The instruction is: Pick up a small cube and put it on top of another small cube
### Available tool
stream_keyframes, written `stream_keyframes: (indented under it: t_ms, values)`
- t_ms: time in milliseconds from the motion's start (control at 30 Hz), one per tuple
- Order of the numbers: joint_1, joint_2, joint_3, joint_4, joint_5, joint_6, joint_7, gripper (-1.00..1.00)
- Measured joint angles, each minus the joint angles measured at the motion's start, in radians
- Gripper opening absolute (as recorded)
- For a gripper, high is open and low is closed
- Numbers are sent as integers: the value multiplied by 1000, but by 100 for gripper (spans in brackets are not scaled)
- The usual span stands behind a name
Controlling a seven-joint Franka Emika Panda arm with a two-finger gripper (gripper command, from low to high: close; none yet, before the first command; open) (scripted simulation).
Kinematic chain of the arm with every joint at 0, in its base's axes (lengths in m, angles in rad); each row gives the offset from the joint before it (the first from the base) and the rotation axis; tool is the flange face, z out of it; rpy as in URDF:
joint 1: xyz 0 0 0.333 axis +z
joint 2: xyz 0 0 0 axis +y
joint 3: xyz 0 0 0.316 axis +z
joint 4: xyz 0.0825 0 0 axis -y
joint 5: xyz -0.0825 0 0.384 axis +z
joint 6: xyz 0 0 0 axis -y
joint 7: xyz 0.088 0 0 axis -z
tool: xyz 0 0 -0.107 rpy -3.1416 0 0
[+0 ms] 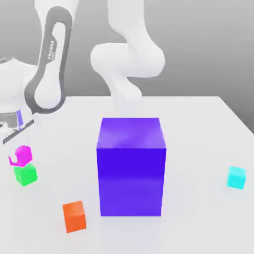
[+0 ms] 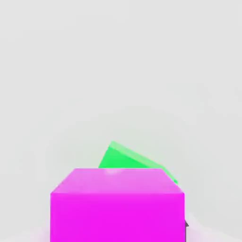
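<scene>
At the exterior view's left, the small magenta cube point(image 1: 23, 154) sits on top of the small green cube point(image 1: 26, 175), touching it and shifted slightly to the left. My gripper point(image 1: 18, 147) hangs directly over the pair, its hand reaching in from the left edge. In the hand view the magenta cube point(image 2: 116, 205) is very close, and the green cube point(image 2: 124, 158) peeks out from under it, turned at a different angle.
A big blue-purple block point(image 1: 131, 166) stands mid-table. A small orange cube point(image 1: 74, 216) lies near the front, to the block's left. A small cyan cube point(image 1: 236, 177) lies far right. The arm's white links rise behind the block.
</scene>
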Motion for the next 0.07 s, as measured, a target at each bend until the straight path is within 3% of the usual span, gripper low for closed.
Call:
stream_keyframes:
  t_ms: [67]
  values:
    - [0, 0, 0, 0, 0, 0, 0, 100]
